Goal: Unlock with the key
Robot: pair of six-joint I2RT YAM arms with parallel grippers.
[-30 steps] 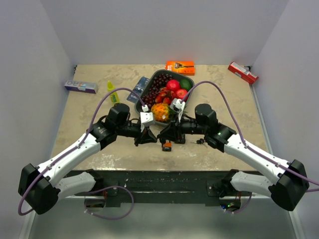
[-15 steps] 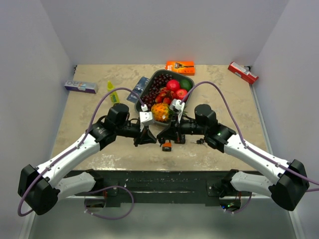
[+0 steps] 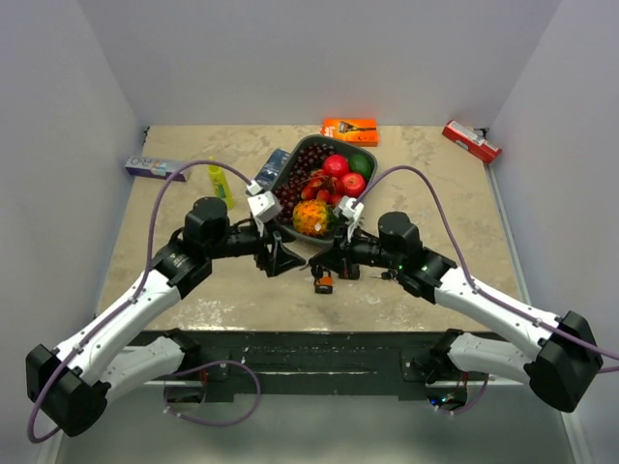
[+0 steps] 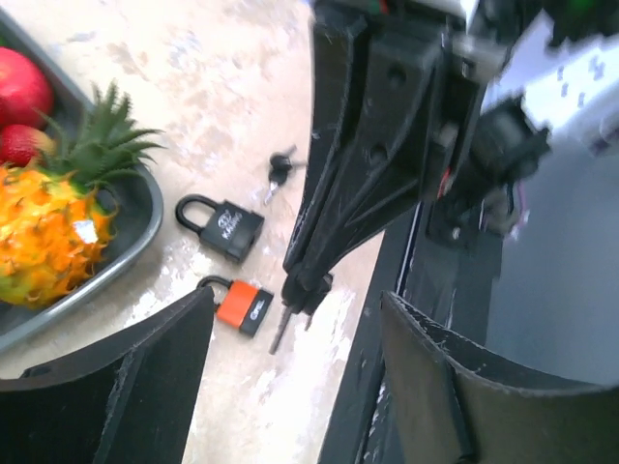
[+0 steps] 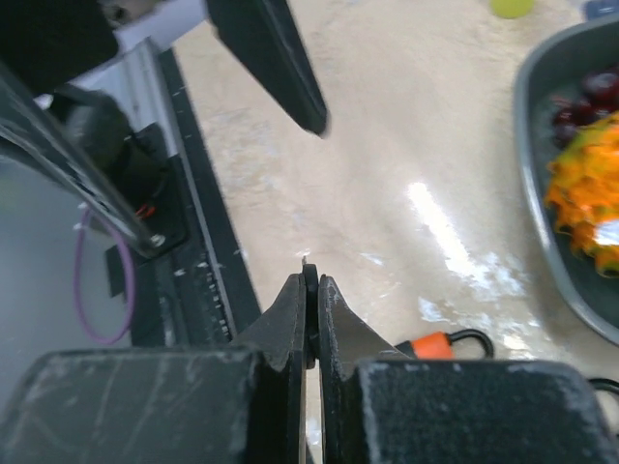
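the key (image 4: pixel 280 327) is pinched in the right tool (image 5: pixel 311 280), whose fingers are closed narrowly on it. its tip is pointed sideways toward the left tool, just beside the orange padlock (image 4: pixel 244 304). a black padlock (image 4: pixel 230 230) is laid just beyond, near the fruit tray (image 4: pixel 135 220). the left tool (image 3: pixel 279 259) is spread wide, with nothing held.

Orange padlock (image 4: pixel 244 304) flat (key (image 4: pixel 280 327) near)
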